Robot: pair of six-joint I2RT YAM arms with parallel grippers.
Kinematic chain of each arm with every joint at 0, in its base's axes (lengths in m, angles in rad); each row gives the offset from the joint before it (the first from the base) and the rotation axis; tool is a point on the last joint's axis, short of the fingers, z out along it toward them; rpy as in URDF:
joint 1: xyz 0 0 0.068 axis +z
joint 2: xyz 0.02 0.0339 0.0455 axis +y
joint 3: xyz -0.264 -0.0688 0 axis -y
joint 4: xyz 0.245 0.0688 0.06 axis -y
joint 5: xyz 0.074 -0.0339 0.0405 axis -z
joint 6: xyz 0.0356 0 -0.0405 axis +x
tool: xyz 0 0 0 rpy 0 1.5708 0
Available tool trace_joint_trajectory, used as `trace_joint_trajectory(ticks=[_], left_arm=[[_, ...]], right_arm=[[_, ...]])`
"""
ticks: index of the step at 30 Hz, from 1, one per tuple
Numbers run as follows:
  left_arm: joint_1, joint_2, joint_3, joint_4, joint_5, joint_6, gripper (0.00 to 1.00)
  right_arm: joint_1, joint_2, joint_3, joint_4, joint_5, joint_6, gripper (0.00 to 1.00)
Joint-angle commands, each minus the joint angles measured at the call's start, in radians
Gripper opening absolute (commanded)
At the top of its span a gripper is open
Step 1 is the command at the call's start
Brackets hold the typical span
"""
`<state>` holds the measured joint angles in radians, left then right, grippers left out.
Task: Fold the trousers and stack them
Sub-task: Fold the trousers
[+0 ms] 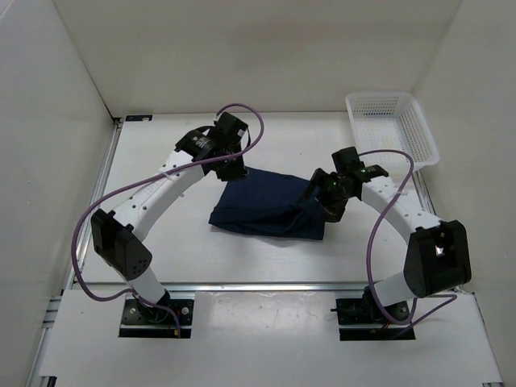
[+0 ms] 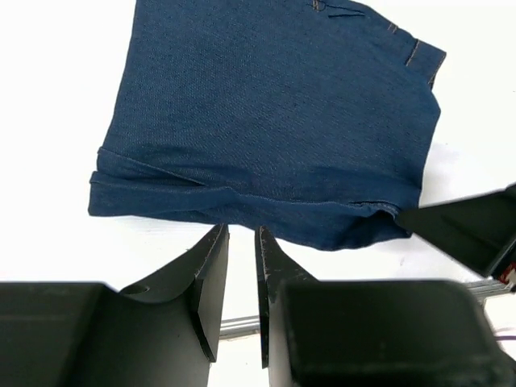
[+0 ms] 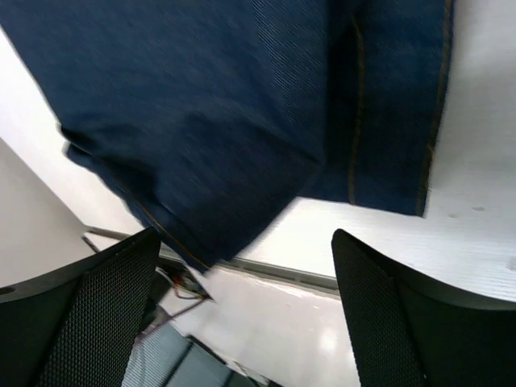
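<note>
Folded trousers (image 1: 266,205) lie in the middle of the table (image 1: 266,258), and neither gripper holds anything.

Nearest you, the right gripper (image 3: 246,238) stands wide apart at the bundle's right edge, with nothing between its fingers. A little farther off, at the far left corner, the left gripper (image 2: 240,230) has its jaws only a slit apart, with no cloth in the gap. The trousers sit between them as a compact, layered bundle. A white basket (image 1: 353,121) stands well apart at the far right. Expect the denim to be heavy, thick and limp, so if you pinch only the top layer the rest will sag and slide. Take hold at a folded edge, through every layer, with both sides together.
</note>
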<state>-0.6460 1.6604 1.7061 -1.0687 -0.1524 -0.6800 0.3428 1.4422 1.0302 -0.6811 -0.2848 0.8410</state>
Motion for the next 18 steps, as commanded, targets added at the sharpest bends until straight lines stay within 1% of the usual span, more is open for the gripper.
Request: trace_joint_trajectory(ticks=[1, 3, 4, 6, 8, 12, 15, 18], left_arm=[[0.002, -0.051, 0.013, 0.010, -0.024, 0.003, 0.32], [0.002, -0.042, 0.003, 0.010, -0.024, 0.003, 0.32], [0.002, -0.042, 0.003, 0.010, -0.024, 0.003, 0.32], [0.002, -0.042, -0.008, 0.010, -0.015, -0.006, 0.32], [0.002, -0.051, -0.008, 0.010, -0.015, -0.006, 0.32], [0.002, -0.051, -0.030, 0.019, -0.024, -0.006, 0.32], [0.002, -0.042, -0.030, 0.019, -0.024, -0.006, 0.32], [0.002, -0.033, -0.030, 0.019, -0.024, -0.006, 0.32]], right_arm=[[0.007, 0.036, 0.086, 0.028, 0.026, 0.072, 0.91], [0.007, 0.056, 0.096, 0.028, 0.038, 0.102, 0.91], [0.007, 0.066, 0.096, 0.028, 0.020, 0.116, 0.91], [0.007, 0.055, 0.076, 0.028, 0.019, 0.150, 0.91], [-0.002, 0.035, 0.067, 0.040, 0.029, 0.150, 0.91], [-0.002, 0.047, 0.076, 0.040, 0.015, 0.159, 0.91], [0.021, 0.087, 0.067, 0.040, 0.004, 0.159, 0.86], [0.045, 0.078, 0.024, 0.040, 0.015, 0.159, 0.78]])
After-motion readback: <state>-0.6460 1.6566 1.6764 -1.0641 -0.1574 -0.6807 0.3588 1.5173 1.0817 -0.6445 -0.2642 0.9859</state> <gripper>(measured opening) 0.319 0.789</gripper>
